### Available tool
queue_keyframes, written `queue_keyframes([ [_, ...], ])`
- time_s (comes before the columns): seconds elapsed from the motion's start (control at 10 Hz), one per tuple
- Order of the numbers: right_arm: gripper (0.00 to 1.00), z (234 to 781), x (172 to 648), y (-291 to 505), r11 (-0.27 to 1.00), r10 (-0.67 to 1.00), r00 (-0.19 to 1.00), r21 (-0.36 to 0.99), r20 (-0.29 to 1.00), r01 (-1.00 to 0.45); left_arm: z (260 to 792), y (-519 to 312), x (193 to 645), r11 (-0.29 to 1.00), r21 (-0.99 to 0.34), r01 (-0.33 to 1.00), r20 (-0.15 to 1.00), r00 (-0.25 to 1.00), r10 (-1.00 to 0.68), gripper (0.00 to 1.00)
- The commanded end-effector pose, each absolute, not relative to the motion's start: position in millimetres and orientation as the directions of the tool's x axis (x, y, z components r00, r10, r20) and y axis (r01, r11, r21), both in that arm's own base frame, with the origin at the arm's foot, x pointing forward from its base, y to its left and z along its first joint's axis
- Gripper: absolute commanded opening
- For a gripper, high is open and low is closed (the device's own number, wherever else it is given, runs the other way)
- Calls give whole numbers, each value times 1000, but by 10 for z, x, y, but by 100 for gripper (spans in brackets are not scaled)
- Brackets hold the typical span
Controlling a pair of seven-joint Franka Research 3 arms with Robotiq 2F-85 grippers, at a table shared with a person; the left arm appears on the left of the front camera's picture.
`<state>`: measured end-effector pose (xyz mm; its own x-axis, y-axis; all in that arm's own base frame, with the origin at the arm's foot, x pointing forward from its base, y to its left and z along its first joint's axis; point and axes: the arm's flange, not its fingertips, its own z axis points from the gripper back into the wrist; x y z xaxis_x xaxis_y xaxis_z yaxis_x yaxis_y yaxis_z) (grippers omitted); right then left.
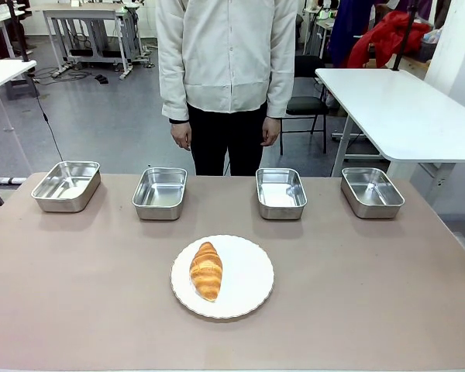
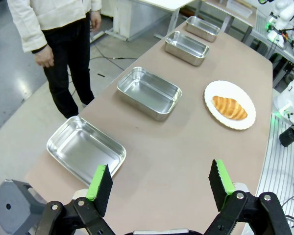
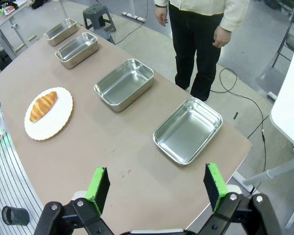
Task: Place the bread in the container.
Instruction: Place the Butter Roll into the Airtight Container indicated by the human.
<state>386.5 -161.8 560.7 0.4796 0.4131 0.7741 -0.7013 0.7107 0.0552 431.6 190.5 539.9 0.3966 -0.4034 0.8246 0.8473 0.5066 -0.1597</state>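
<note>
Tan table (image 1: pixel 77 294), bread (image 1: pixel 206 270) on plate (image 1: pixel 248 275), left gripper (image 2: pixel 160 166), right gripper (image 3: pixel 155 168) hovering, both spread wide

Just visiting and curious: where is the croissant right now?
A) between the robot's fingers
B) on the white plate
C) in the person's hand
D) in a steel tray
B: the croissant lies on the round white plate.

Shiny steel trays (image 1: pixel 161 203) (matt tabletop (image 1: pixel 356 294))
</note>
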Motion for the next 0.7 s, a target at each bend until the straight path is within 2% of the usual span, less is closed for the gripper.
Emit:
queue_keyframes([
  [0.0, 100, 5617, 3890, -1621, 700, 412, 454, 44, 790, -713, 5416, 1904, 4300, 502, -150, 852, 831, 384, -403, 100],
  [0.6, 100, 5617, 3890, -1621, 700, 412, 454, 44, 790, -713, 5416, 1904, 4300, 502, -150, 852, 831, 384, -403, 100],
])
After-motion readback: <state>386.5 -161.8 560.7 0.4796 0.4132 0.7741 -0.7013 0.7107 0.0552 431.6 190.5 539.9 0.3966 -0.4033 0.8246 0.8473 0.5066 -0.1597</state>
